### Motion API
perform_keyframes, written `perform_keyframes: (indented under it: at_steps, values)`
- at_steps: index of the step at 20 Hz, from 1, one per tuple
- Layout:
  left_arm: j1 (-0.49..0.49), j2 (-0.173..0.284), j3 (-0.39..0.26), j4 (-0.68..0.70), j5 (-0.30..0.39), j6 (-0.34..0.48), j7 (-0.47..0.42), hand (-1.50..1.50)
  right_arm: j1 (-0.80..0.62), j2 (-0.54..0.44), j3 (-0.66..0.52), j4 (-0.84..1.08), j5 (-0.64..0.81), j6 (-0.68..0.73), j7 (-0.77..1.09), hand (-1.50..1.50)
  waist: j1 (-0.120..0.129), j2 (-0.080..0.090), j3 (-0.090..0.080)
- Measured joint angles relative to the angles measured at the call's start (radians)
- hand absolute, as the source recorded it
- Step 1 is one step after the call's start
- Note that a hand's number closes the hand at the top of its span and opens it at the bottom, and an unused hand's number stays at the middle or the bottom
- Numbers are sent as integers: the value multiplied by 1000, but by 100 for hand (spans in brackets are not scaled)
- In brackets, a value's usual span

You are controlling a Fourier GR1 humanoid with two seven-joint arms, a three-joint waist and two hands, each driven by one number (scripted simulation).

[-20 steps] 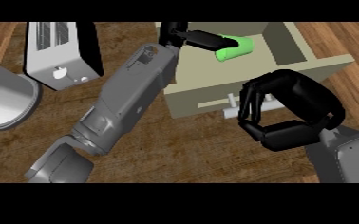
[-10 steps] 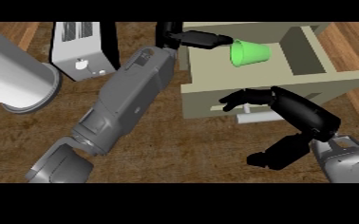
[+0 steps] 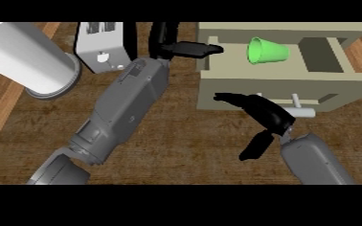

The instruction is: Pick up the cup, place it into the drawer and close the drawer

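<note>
The green cup point(image 3: 267, 50) lies on its side inside the open beige drawer point(image 3: 212, 72), its mouth toward the left. My left hand point(image 3: 185, 49) hovers over the drawer's left wall with fingers straight, pointing at the cup and a clear gap away from it. In front of the drawer, my right hand point(image 3: 263, 113) is open, its straight fingers laid along the front panel point(image 3: 233, 106) just left of the white handle point(image 3: 301, 107), thumb hanging down. Whether those fingers touch the panel I cannot tell.
A white toaster point(image 3: 102, 45) stands at the back left. A large pale cylinder point(image 3: 35, 62) rises at the far left. My left forearm point(image 3: 124, 110) crosses the dark wooden counter point(image 3: 198, 143) diagonally.
The cup has left my left hand and now lies in the drawer; that hand has drawn back to the left. My right hand uncurled and moved up to the drawer's front.
</note>
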Motion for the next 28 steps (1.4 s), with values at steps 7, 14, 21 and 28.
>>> perform_keyframes:
  at_steps: [7, 14, 21, 28]
  values:
    - [100, 56, 0, -96, 3, -53, 14, -150, -176, 36, -36, 417, 102, -111, -155, 150, 58, 1, 0]
    - [184, 110, -3, -185, 15, -111, 48, -150, -358, 36, -164, 698, 78, -201, -295, 150, 103, 14, 6]
    - [242, 155, -11, -242, 17, -157, 66, -150, -441, 18, -251, 816, 22, -200, -366, 150, 129, 19, 10]
    - [277, 183, -21, -275, 17, -199, 75, -150, -438, -2, -279, 824, -29, -116, -392, 150, 146, 22, 13]
